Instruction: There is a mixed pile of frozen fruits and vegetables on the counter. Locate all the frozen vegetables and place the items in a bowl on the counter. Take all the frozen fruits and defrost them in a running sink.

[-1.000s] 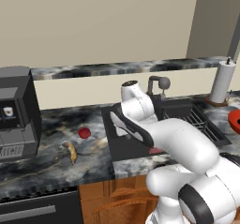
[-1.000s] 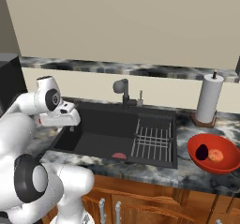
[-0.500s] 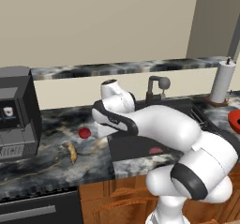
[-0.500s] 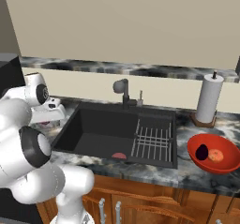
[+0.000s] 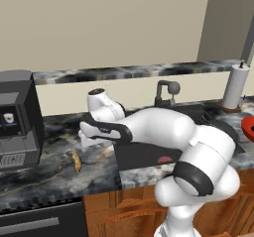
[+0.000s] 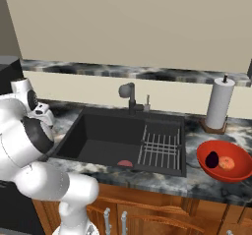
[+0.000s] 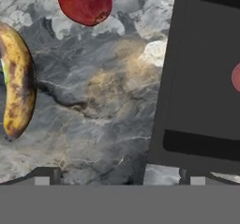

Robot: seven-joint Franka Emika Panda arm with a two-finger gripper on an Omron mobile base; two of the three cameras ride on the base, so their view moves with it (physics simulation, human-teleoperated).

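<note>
Marbled counter (image 7: 93, 101) lies under the gripper (image 7: 119, 174), whose jaws stand wide apart with nothing between them. A banana (image 7: 16, 82) and a red fruit (image 7: 85, 2) rest on it, apart, beside the sink (image 6: 106, 140). Right of the sink, the bowl (image 6: 206, 165) holds the aubergine (image 6: 212, 159) and orange piece (image 6: 226, 163).

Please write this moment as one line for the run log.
phase: reaching for fruits | hand: open, empty, over counter | banana, red fruit: on counter | aubergine, orange-red piece: in bowl
</note>
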